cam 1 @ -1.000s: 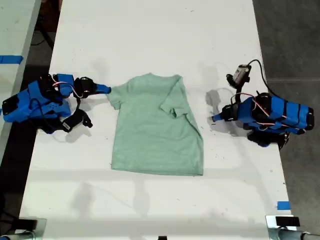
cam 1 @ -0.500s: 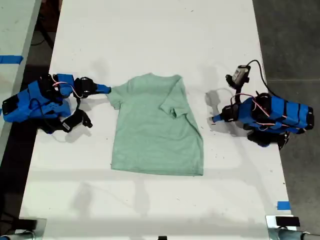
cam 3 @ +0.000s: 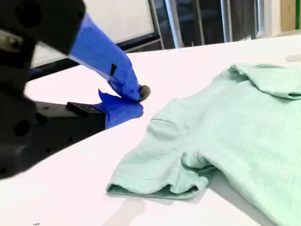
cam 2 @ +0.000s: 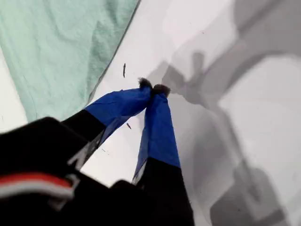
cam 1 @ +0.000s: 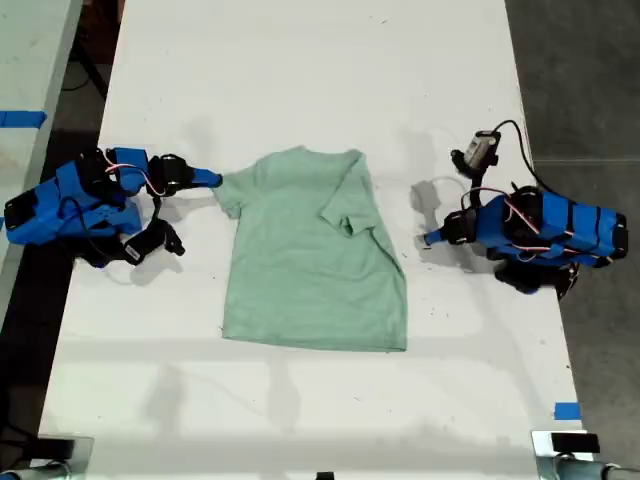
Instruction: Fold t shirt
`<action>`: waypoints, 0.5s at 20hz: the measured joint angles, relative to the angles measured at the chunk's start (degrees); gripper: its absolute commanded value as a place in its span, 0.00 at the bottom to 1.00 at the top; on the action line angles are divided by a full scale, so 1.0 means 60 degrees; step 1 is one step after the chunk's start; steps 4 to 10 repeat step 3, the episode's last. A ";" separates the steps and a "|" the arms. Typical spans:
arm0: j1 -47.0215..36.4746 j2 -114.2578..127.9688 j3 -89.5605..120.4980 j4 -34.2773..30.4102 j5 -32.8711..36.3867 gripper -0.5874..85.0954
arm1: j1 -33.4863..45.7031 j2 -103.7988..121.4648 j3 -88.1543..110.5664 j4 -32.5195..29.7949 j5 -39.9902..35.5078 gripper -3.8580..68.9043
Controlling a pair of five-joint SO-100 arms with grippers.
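Observation:
The pale mint-green t shirt (cam 1: 310,265) lies flat in the middle of the white table (cam 1: 300,70). Its sleeve on the exterior view's right is folded in over the body; the other sleeve (cam 3: 160,165) lies spread out. My second gripper (cam 1: 214,180) (cam 3: 138,96) rests at the exterior view's left, shut on nothing, with its tips just beside that spread sleeve. At the exterior view's right, my first gripper (cam 1: 430,238) (cam 2: 153,88) is shut and empty on bare table, a short gap from the shirt's side edge (cam 2: 56,42).
Dark floor borders the table along the exterior view's right side. A blue tape mark (cam 1: 566,410) sits near the table's front right corner in that view. A second table with blue tape (cam 1: 20,118) stands at its left.

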 measured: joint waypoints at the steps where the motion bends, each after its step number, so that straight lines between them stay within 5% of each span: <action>1: 0.0000 0.0000 0.0000 0.0000 0.0000 0.00 | 0.0000 0.0000 0.0000 0.0000 0.0000 0.07; 10: 0.0000 0.0000 0.0000 0.0000 0.0000 0.00 | 0.0000 0.0000 0.0000 0.0000 0.0000 0.07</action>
